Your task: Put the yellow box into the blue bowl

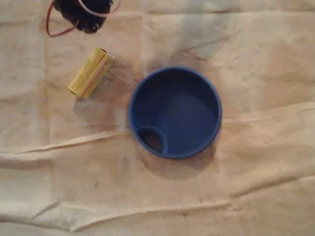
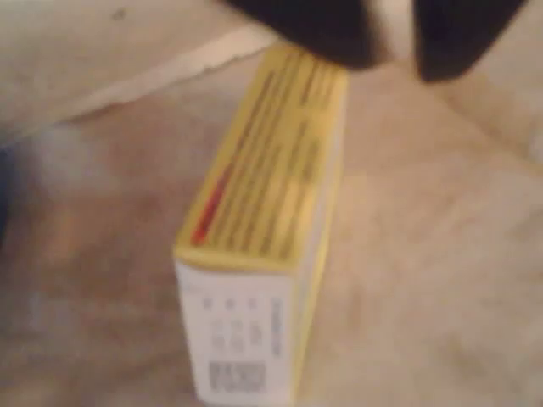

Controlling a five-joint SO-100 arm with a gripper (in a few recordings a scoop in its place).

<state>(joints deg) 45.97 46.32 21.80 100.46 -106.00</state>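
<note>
The yellow box point(image 1: 91, 73) lies flat on the cloth, slanted, to the upper left of the blue bowl point(image 1: 175, 112), a short gap apart from it. The bowl is round and holds nothing except a small ring-shaped pocket at its lower left rim. My arm's dark end point(image 1: 83, 14) sits at the top left edge of the overhead view, just beyond the box's upper end. In the wrist view the yellow box point(image 2: 267, 212) fills the middle, its white barcode end nearest. My gripper point(image 2: 394, 51) is still short of the box's near end, two blurred dark fingers slightly apart with nothing between them.
A wrinkled beige cloth point(image 1: 246, 196) covers the whole table, with raised folds running across below the bowl. A red cable point(image 1: 49, 27) loops beside the arm at the top left.
</note>
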